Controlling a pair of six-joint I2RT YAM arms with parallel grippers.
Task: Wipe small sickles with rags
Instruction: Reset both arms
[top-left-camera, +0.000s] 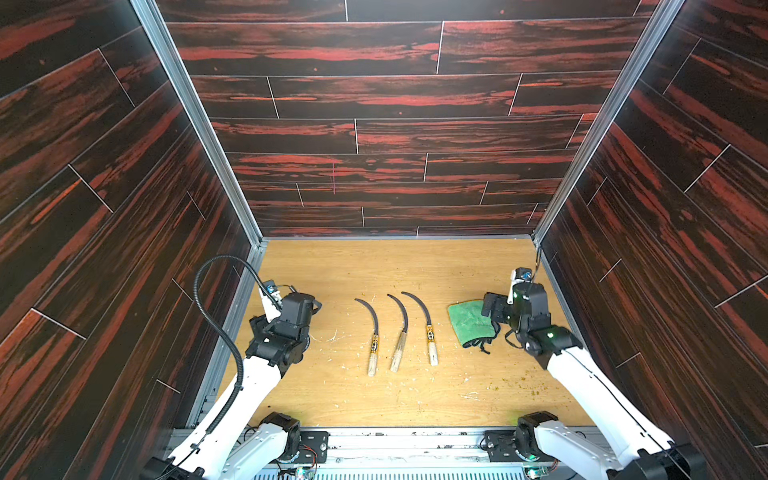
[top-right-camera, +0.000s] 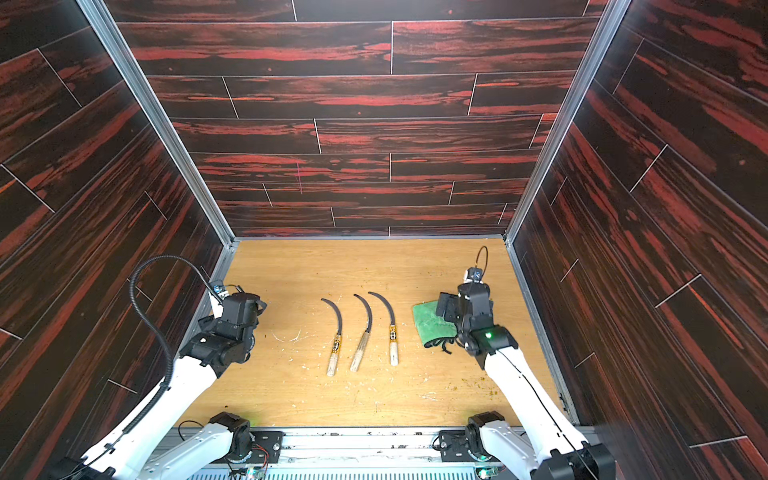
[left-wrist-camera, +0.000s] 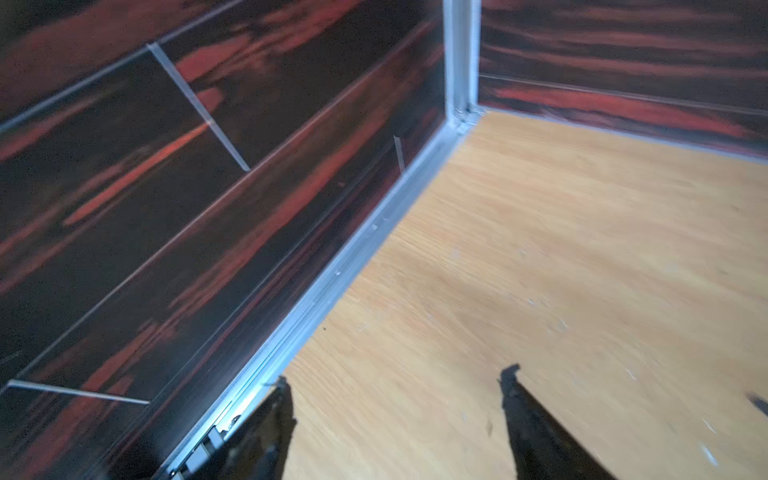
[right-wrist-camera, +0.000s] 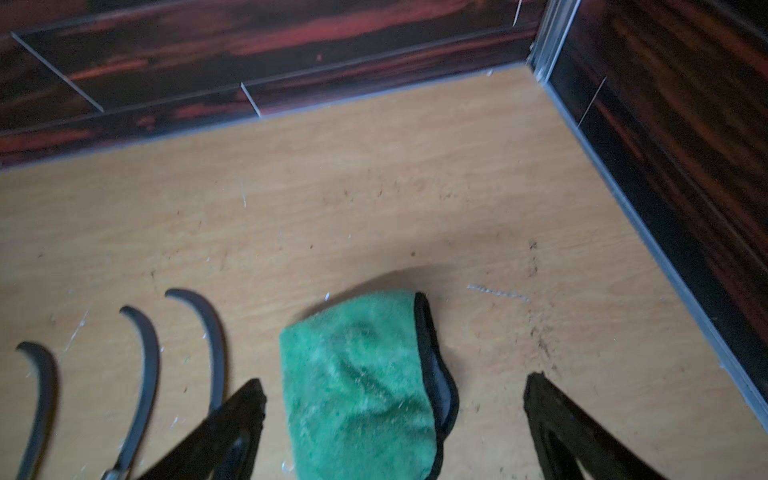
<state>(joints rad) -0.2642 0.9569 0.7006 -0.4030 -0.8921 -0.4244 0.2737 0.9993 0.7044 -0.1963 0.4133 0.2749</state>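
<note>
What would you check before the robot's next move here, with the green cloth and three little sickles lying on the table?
1. Left sickle, middle sickle and right sickle lie side by side, none touching: ok.
2. Rag lies apart from the right sickle: ok.
3. Right end effector open, with the rag between its fingers in the wrist view: ok.
4. Black cord of the rag will lift without snagging: cannot tell.
5. Left end effector open and empty, away from the sickles: ok.
6. Blades need wiping: cannot tell.
</note>
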